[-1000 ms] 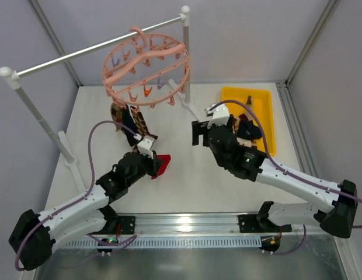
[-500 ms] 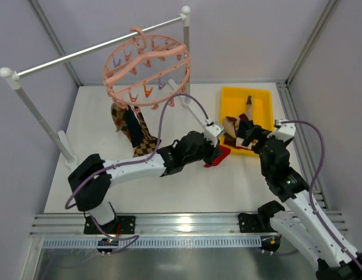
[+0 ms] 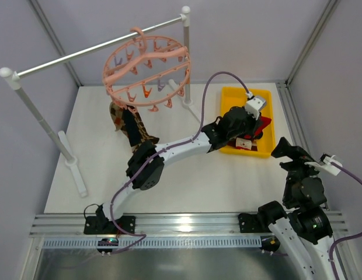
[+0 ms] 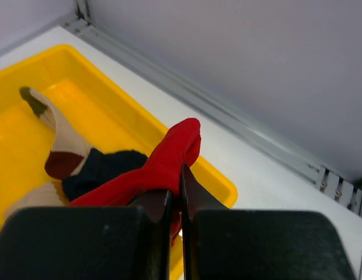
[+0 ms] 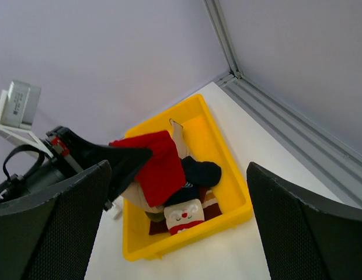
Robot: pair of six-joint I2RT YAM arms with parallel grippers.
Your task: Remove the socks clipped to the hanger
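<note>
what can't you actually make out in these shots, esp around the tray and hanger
Top external: the left gripper and its red sock cover much of the yellow tray, so the sock count there is unclear.
Right wrist: whatever lies under the red sock is hidden.
Top external: which clips on the hanger hold the argyle sock; too small.

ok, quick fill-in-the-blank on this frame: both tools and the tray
1. The left tool grips a sock coloured ___.
2. It holds that over the tray, which is ___.
3. The right tool holds nothing, and its jaws stand ___.
Missing: red; yellow; open.
</note>
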